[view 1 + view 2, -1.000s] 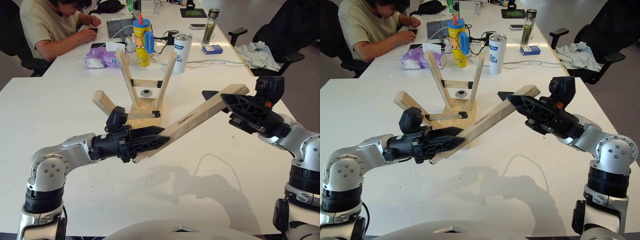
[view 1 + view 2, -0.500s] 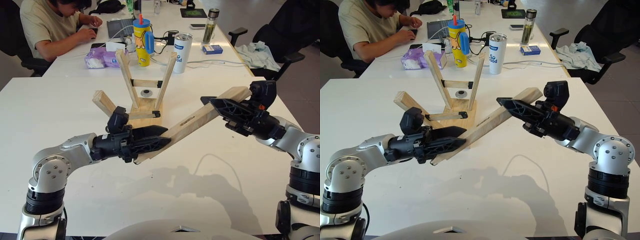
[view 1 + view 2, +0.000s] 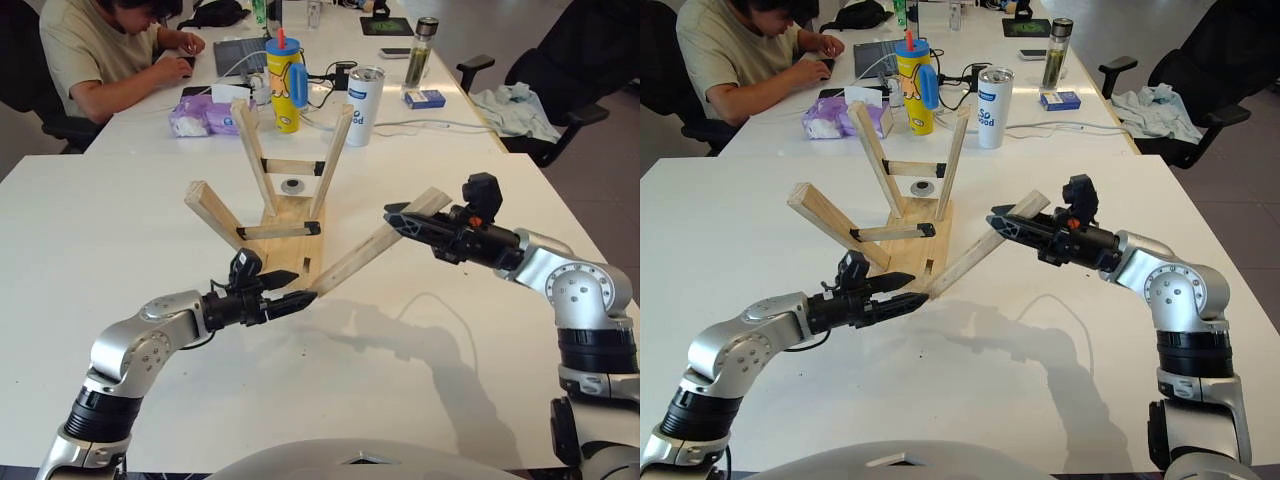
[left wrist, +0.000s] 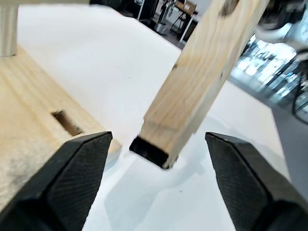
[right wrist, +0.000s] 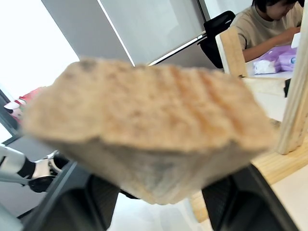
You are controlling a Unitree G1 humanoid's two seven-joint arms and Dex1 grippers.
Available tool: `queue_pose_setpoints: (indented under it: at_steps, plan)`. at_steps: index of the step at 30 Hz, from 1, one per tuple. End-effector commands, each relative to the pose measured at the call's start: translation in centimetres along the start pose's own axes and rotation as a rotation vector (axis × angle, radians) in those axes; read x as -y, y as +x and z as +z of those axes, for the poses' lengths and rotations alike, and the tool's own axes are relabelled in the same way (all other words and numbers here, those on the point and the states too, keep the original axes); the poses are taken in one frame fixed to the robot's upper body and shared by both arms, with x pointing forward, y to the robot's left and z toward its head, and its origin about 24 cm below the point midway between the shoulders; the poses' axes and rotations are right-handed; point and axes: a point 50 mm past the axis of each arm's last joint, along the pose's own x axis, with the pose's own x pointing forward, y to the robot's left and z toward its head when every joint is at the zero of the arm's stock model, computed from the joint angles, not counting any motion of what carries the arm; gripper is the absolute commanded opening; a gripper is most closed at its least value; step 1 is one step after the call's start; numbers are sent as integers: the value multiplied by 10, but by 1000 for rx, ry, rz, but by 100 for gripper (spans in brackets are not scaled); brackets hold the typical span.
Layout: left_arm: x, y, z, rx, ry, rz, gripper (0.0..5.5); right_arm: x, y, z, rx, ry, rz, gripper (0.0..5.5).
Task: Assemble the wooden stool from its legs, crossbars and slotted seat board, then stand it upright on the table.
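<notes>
On the white worktop (image 3: pixel 100 230) our right pincer (image 3: pixel 400 215) pinches a slanted leg (image 3: pixel 355 258), our left pincer (image 3: pixel 298 298) spread around its foot; behind, a cluttered second worktop (image 3: pixel 445 125).

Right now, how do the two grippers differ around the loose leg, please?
The left gripper is open, its fingers either side of the leg at its lower end, not touching; the right gripper is shut on the upper end. The left sits low by the seat board; the right is raised. The right points across the leg at a slant.
</notes>
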Motion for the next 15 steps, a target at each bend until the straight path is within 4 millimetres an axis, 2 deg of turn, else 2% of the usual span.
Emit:
queue_pose_setpoints:
  at_steps: [1, 7, 15]
  plan:
    - [-7, 11, -5, -38, 118, 53, 359, 12, 18, 11, -13, -96, 48, 206]
    - [-12, 19, -24, -176, 211, 59, 359, 31, 25, 10, -79, -180, 14, 206]
    - [-7, 17, -47, -310, 234, 11, 359, 42, 39, 5, -202, -279, 29, 206]
